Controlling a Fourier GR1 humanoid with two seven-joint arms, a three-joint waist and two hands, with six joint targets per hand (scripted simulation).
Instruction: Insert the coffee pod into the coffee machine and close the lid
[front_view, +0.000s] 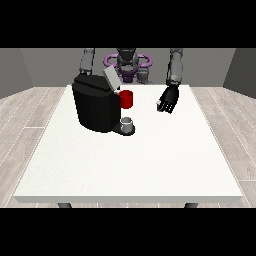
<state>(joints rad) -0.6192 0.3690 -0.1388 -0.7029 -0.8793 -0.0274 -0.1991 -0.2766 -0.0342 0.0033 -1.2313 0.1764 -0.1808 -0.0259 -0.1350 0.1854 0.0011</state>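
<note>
Front view. Large white rectangular surface (150, 165) carrying a bulky black coffee machine (96, 107) toward the view's left. Grey lid (110, 78) of the machine raised and tilted up at its top. Red cylindrical piece (126, 99) against the machine's right side, just below the lid. Small grey cup-shaped item (127, 122) seated on the machine's base plate directly under the red piece; whether that is the coffee pod, cannot tell. Black robot hand at the view's right (168, 100) hovering above the surface, well apart from the machine, fingers pointing down and relaxed, nothing held. Robot hand at the view's left hidden behind the machine; state cannot be told.
</note>
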